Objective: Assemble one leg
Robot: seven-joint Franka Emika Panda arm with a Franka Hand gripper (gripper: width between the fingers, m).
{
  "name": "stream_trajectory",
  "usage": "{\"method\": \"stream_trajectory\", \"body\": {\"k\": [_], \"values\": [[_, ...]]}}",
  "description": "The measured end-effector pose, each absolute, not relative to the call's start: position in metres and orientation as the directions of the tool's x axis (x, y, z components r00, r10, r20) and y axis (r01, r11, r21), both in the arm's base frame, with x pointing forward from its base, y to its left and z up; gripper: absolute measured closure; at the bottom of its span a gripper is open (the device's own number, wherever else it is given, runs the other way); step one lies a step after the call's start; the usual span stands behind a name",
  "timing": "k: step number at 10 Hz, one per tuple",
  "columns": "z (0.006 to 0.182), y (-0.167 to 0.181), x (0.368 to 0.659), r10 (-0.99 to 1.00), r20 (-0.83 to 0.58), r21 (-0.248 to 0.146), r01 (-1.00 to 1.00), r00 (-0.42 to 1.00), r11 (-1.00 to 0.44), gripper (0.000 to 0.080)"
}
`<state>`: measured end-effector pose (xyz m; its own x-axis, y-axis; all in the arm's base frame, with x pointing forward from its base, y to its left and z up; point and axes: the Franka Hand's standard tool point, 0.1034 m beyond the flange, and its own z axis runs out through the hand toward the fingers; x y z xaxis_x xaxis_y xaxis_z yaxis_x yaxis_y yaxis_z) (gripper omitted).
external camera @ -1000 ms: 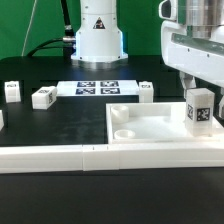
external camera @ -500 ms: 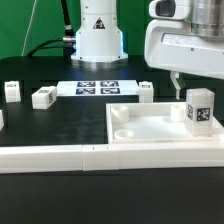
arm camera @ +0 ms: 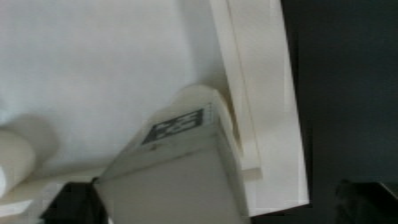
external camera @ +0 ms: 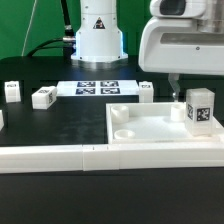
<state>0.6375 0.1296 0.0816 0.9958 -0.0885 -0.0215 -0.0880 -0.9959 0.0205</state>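
The leg [external camera: 199, 108], a white peg with tag markers, stands upright on the large white square panel [external camera: 150, 128] near its corner on the exterior view's right. My gripper [external camera: 190, 88] is open and hovers just above and around the leg's top. One finger [external camera: 172, 91] hangs beside the leg, apart from it. In the wrist view the leg [arm camera: 178, 160] fills the space between my dark fingertips [arm camera: 64, 205], with the panel [arm camera: 89, 60] and its edge below. My gripper [arm camera: 214, 208] holds nothing.
Four more white legs lie on the black table: three on the exterior view's left [external camera: 11, 91] [external camera: 42, 97] and one behind the panel [external camera: 145, 91]. The marker board [external camera: 97, 87] lies before the robot base [external camera: 98, 35]. A white rail [external camera: 60, 156] runs along the front.
My gripper has turned above the leg and opened slightly wider. The leg stays standing on the panel.
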Motion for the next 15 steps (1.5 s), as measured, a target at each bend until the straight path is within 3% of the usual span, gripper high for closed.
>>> {"method": "stream_trajectory", "body": {"k": [3,4,5,7,10,15], "values": [[0.0814,0.1199,0.6395,0.008,-0.023,0.016,0.009,1.0,-1.0,0.0151],[0.0814,0.1199,0.6395,0.008,-0.023,0.016,0.008,1.0,-1.0,0.0274],[0.0814,0.1197,0.6396,0.007,-0.023,0.016,0.008,1.0,-1.0,0.0274],[0.0815,0.1197,0.6397,0.007,-0.022,0.016,0.008,1.0,-1.0,0.0508],[0.0814,0.1198,0.6397,-0.02,-0.022,0.016,-0.02,1.0,-1.0,0.0508],[0.0817,0.1192,0.6403,-0.512,-0.025,0.003,-0.512,0.859,-0.859,0.0508]]}}
